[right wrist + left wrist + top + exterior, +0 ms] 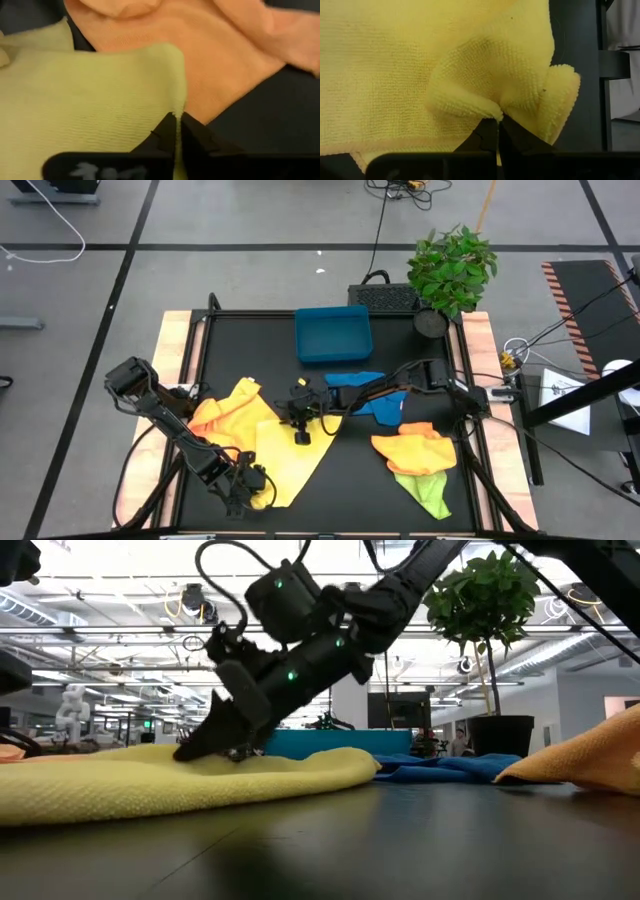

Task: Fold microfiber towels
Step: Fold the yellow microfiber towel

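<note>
Both grippers were pinched shut on the pale yellow towel lying on the black table.

The left gripper held a bunched corner of that towel at its near edge, jaws closed on the fold; the right gripper reached across from the right and nipped the far edge, fingers closed with a thin strip of cloth between them; an orange towel lay touching the yellow one on its left; a blue towel lay just in front of the blue tray; a second orange towel sat on a green towel at the right; a plant stood at the far right corner.
</note>
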`<state>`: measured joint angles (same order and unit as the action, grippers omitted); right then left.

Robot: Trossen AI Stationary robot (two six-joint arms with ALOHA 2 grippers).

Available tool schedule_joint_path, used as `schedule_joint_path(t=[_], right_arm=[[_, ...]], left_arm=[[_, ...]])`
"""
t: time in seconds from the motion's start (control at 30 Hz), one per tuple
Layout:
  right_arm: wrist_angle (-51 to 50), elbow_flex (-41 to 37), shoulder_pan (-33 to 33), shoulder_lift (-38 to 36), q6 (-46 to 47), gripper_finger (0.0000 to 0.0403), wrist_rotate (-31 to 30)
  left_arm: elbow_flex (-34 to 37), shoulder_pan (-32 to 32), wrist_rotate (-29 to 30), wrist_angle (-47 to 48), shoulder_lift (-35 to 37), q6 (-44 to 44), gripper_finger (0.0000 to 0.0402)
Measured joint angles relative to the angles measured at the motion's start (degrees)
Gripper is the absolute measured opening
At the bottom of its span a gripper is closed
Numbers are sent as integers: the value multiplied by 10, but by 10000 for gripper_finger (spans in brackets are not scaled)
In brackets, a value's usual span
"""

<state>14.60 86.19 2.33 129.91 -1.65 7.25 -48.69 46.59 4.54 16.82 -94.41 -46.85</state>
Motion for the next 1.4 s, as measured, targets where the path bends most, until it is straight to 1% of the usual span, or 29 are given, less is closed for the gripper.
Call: schedule_joint_path(t=[0.1,0.23,0.4,0.53,0.67,0.83,0.93,1.07,1.13,1.2,1.23,1.3,1.4], right_arm=[[-36,0,11,-26,-10,5,-43],[-99,-1,35,-85,-45,2,-114],[-150,-28,71,-191,-73,1,-180],[-157,-86,100,-298,-85,1,-240],[-156,-159,122,-405,-65,1,-290],[-145,-254,146,-513,-44,1,-358],[-90,-304,155,-565,-53,0,-398],[29,-344,158,-625,-99,0,-448],[85,-353,154,-650,-131,0,-452],[116,-357,148,-666,-152,0,-452],[116,-358,145,-672,-156,0,-451],[104,-358,138,-678,-158,0,-451],[75,-358,132,-679,-157,0,-451]], left_arm=[[0,0,0,1,0,1,3],[0,0,9,14,0,7,3],[-1,-7,24,60,5,20,3],[-32,-25,49,141,28,13,3],[-91,-34,114,258,60,34,2],[-189,-45,232,403,97,53,2],[-253,-55,296,497,103,69,2],[-329,-82,369,624,103,84,2],[-358,-105,398,681,103,86,2],[-379,-128,430,735,103,72,1],[-383,-141,443,736,104,71,1],[-383,-165,464,725,113,103,1],[-383,-194,502,735,117,104,1]])
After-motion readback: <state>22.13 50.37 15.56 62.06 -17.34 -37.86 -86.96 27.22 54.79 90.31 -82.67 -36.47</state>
